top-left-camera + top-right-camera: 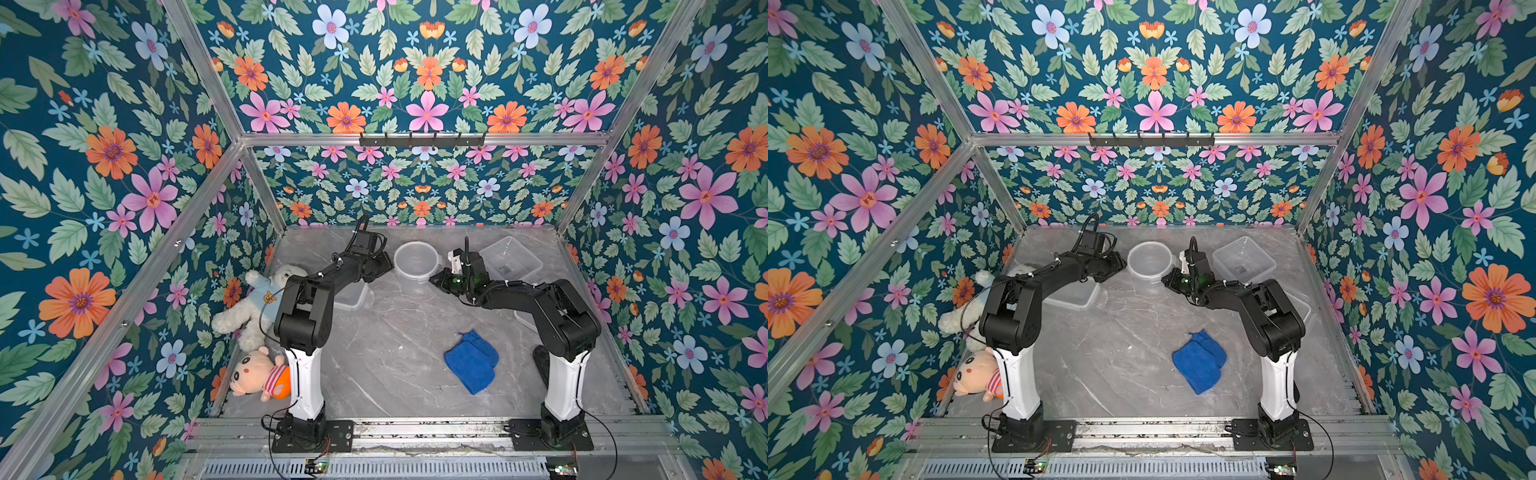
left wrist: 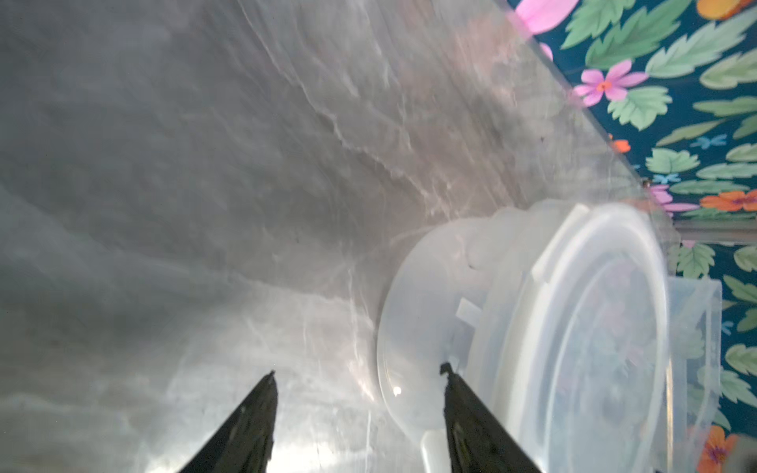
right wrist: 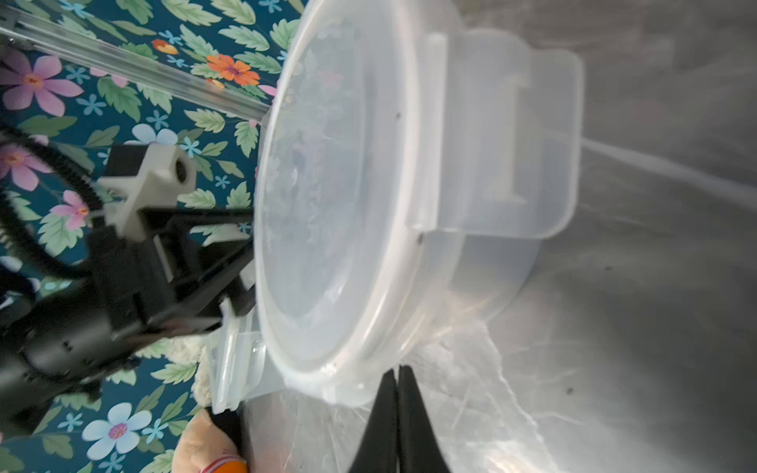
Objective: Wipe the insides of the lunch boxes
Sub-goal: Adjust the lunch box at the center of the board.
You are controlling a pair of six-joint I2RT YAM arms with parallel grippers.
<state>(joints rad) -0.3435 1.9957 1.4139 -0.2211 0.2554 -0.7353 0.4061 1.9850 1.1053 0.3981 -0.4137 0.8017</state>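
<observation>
Bench [image 1: 395, 328]: a grey marbled top inside a flower-papered booth, with both arms stretched toward its back half.
Round lunch box [image 1: 417, 259]: it stood upright at the back middle of the bench, between the two pincers, and showed in both top views [image 1: 1149, 259]. A latch flap [image 3: 512, 135] hung down its side in the right wrist view.
Square lunch box [image 1: 512, 257]: it sat at the back right, behind the right arm's wrist, open side up, with a small dark label on its base.
Rectangular lunch box [image 1: 354, 297]: it lay left of centre, partly hidden under the left arm, with only one corner and edge in view.
Left pincer [image 2: 357, 370]: released, its fingers spread with only bare bench between them. One fingertip [image 2: 448, 370] lay just beside the round lunch box's lower wall; whether they touched could not be told. In a top view it sat at that box's left flank [image 1: 384, 264].
Right pincer [image 3: 397, 374]: clenched, its fingertips pressed together with nothing seen between them. It was held low over the bench, just beside the round lunch box's rim on the side away from the left pincer.
Blue cloth [image 1: 471, 361]: it lay rumpled on the front of the bench near the right arm's base, well apart from all three boxes and both pincers.
Plush toys: a white bear [image 1: 257, 303] and a pink-faced doll [image 1: 257, 374] lay against the left wall beside the left arm.
</observation>
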